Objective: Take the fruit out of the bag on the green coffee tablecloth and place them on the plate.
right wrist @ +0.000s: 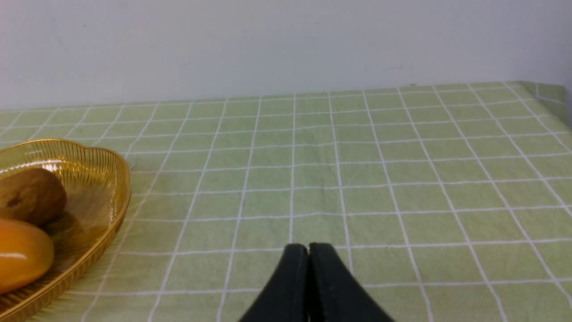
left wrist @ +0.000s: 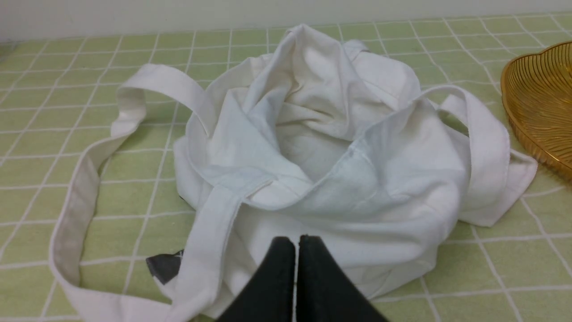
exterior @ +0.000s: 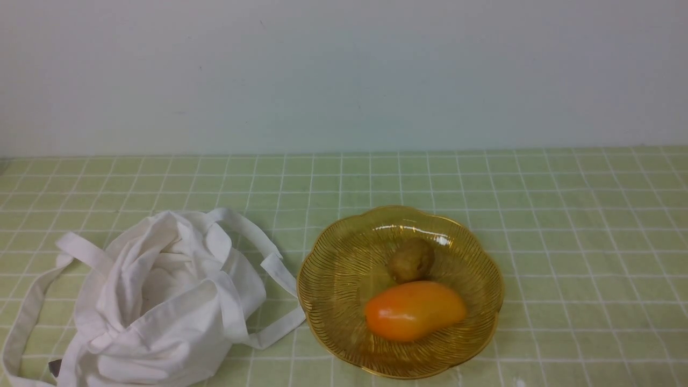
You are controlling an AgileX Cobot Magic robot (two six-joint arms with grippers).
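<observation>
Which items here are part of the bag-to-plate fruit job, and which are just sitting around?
Part of the job:
- brown fruit, already on the plate
- white bag, slumped open
- amber plate
- orange fruit, also on the plate, beside the brown one

Just lying about:
- green tablecloth
- dark tag showing from under the bag

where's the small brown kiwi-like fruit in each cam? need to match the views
Front view: the brown fruit lies in the amber plate, right of centre, just behind the orange fruit.
Left wrist view: not in it; only the plate's rim shows beside the white bag.
Right wrist view: far left edge, in the plate, next to the orange fruit.
Shared landmark: the amber plate.
</observation>
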